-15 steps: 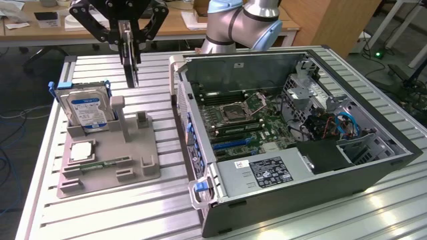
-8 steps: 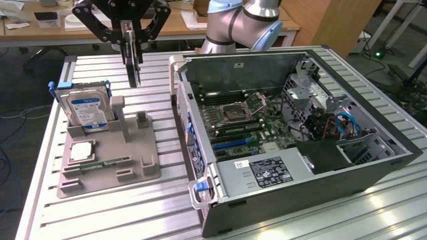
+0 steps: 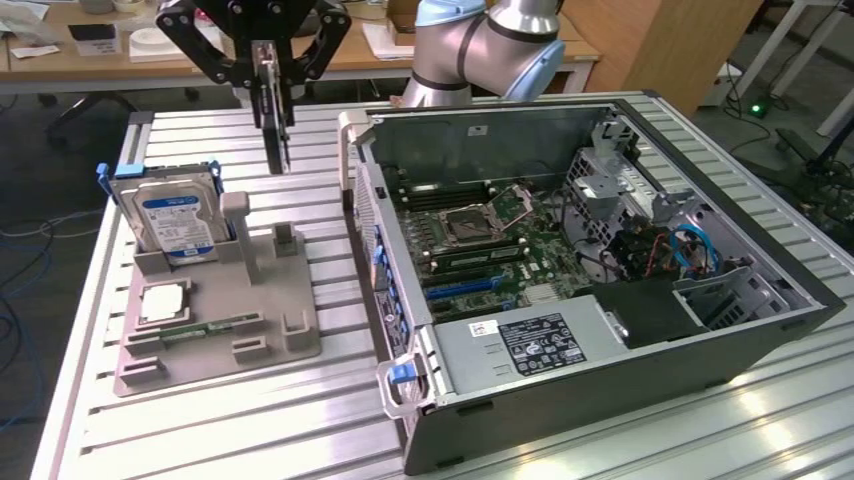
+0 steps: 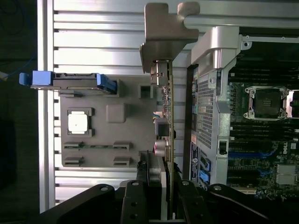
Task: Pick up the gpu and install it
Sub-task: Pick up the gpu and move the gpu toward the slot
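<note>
The gpu (image 3: 275,120) hangs edge-on in the air, a thin card held upright above the table, between the grey holder tray (image 3: 267,345) and the open computer case (image 3: 747,345). My gripper (image 3: 271,72) is shut on its upper edge. In the wrist view the gpu (image 4: 169,112) runs as a thin green edge with connectors, its silver bracket (image 4: 163,37) at the far end, and my gripper (image 4: 164,179) clamps it from both faces. The card hovers beside the case's side wall (image 4: 208,102), outside the case.
The holder tray carries a silver hard drive with blue label (image 3: 171,218), a processor chip (image 3: 163,303) and a narrow memory stick (image 3: 200,328). Inside the case lie the motherboard (image 3: 487,235), a power supply (image 3: 534,345) and a drive cage (image 3: 727,300). Desks stand behind the table.
</note>
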You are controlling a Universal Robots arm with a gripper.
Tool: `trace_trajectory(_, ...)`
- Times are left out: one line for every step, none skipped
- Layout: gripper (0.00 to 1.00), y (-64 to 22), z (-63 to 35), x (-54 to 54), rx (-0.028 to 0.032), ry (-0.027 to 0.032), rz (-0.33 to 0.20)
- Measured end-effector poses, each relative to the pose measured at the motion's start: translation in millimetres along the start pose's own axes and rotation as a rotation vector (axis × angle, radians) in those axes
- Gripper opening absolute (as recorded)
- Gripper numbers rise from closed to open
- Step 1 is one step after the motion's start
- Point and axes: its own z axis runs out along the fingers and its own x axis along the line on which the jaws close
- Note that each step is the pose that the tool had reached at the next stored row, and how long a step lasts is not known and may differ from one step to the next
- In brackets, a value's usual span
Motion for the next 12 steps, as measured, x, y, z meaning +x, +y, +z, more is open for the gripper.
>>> trace_trajectory(0.28, 0.0, 0.0, -0.9, 0.0000, -0.0001, 0.000)
trace_trajectory(0.28, 0.0, 0.0, -1.8, 0.0000, -0.0001, 0.000)
trace_trajectory(0.28, 0.0, 0.0, -2.6, 0.0000, -0.0001, 0.000)
trace_trajectory(0.28, 0.0, 0.0, -3.5, 0.0000, -0.0001, 0.000)
trace_trajectory(0.28, 0.0, 0.0, -4.3, 0.0000, -0.0001, 0.000)
trace_trajectory(0.28, 0.0, 0.0, -5.0, 0.0000, 0.0000, 0.000)
trace_trajectory(0.28, 0.0, 0.0, -5.7, 0.0001, 0.0000, 0.000)
trace_trajectory(0.28, 0.0, 0.0, -6.5, 0.0000, 0.0000, 0.000)
trace_trajectory(0.28, 0.0, 0.0, -7.1, 0.0000, 0.0000, 0.000)
trace_trajectory(0.28, 0.0, 0.0, -7.7, 0.0000, 0.0000, 0.000)
trace_trajectory(0.28, 0.0, -0.1, -8.3, 0.0001, 0.0000, 0.000)
trace_trajectory(0.28, 0.0, 0.0, -9.0, 0.0000, -0.0001, 0.000)
